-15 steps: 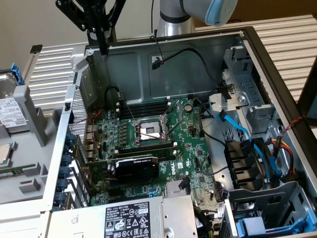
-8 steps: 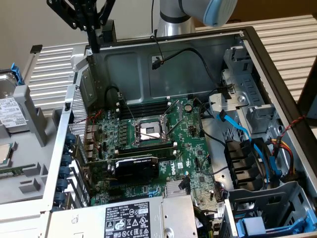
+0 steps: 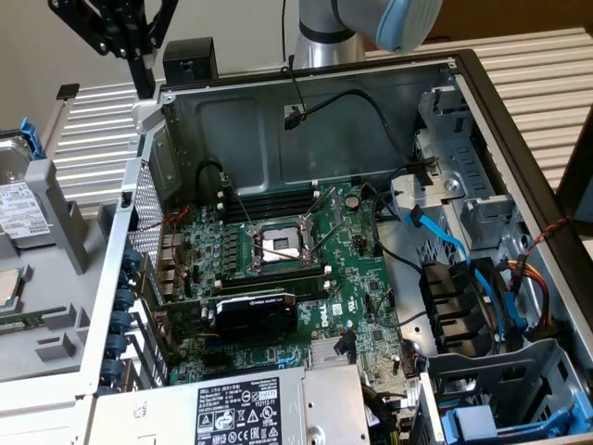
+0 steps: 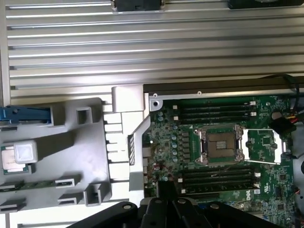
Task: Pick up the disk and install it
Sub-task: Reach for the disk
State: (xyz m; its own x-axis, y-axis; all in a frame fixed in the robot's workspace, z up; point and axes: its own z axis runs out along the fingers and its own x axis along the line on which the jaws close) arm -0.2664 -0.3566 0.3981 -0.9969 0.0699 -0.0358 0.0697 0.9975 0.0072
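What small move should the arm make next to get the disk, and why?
Probably shift the gripper toward the exterior view's left, over the disk. The gripper is shut, holds nothing and hangs above a corner of the computer case, while the disk rests outside it at the grey holder.

The arm (image 3: pixel 320 37) is a silver-grey metal tube with a rounded pale-blue joint cap (image 3: pixel 408 26). The gripper (image 3: pixel 144 76) is matte black, built of angular linkage bars with round pivot pins (image 4: pixel 126 206).
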